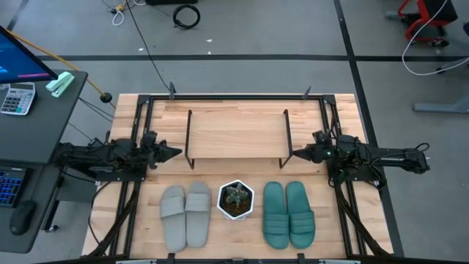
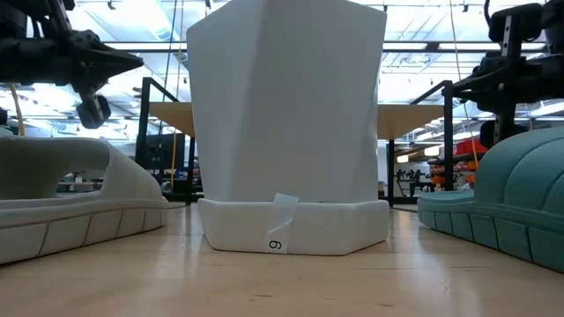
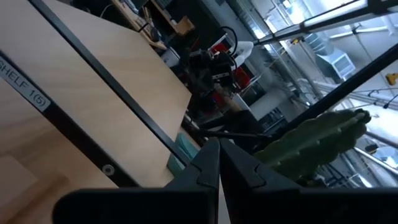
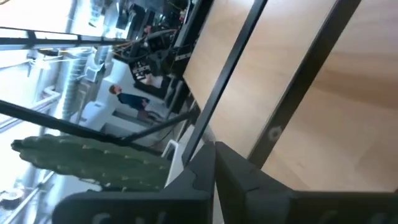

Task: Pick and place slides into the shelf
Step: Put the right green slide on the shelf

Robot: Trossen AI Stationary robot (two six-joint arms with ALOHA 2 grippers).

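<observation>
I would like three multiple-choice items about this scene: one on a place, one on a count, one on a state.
1. Where does the white pot stand?
A. On the shelf board
B. Between the grey pair and the teal pair
C. Beside the left arm

2. How many slides lie on the shelf?
A. None
B. Two
C. Four

3. How are the left hand and the right hand?
A. Both shut, holding nothing
B. Left holds a grey slide
C. Both wide open

Answers:
1 B: in the high view the pot sits between the grey slides and the teal slides.
2 A: the shelf board is bare, and all four slides lie on the table.
3 A: both hands' fingers meet at the shelf's ends, with nothing between them.
</observation>
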